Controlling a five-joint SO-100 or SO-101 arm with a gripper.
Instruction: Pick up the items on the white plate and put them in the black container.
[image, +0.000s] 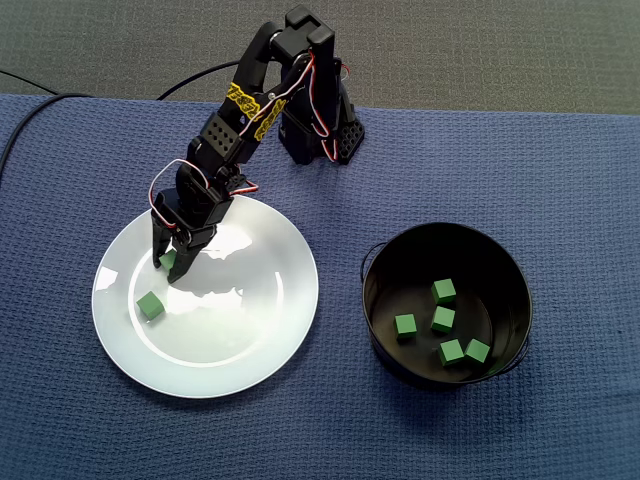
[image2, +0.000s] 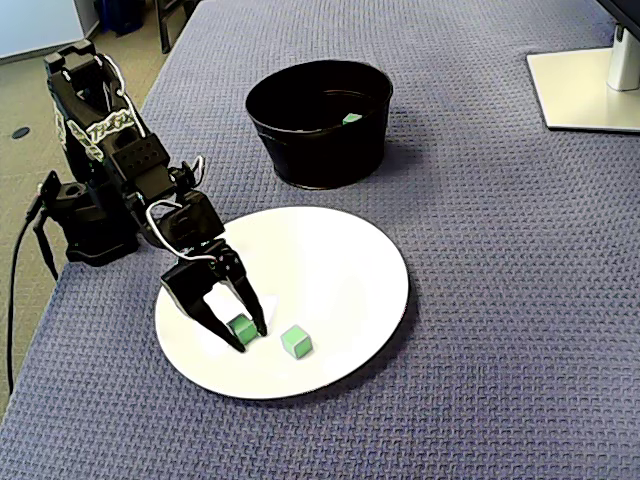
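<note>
**End effector closing on one green cube on the plate; five cubes already sitting in the container**

The black two-finger end effector (image: 170, 268) is hanging low over the left part of the round white glossy plate (image: 250, 330) in a fixed view. Its jaws are nearly shut and its tips are sitting at or just above the plate surface. One small green cube (image2: 240, 325) is sitting between the fingers. A gap is showing on at least one side, but the jaws are closing on the cube. A second green cube (image2: 296, 341) is lying loose on the plate just beside the first, clear of the fingers.

Handling, as a judgement: the cubes are looking light, rigid and flat-faced, maybe wood or plastic, material not certain. The best hold is going across two opposite flat faces, centred, with fingers square to them. A corner pinch is risking a twist or a pop-out. The plate is glossy, so a cube nudged by one finger is likely sliding away. Nothing is looking fragile.

Containers: the round black metal container (image: 450, 245) with thin side handles is standing on the blue waffle-weave cloth (image: 560, 180) covering the counter, near the plate and not touching it. Five green cubes (image: 442, 319) are lying scattered on its floor, none stacked. The plate is holding two cubes, so the task is looking mostly done.
</note>
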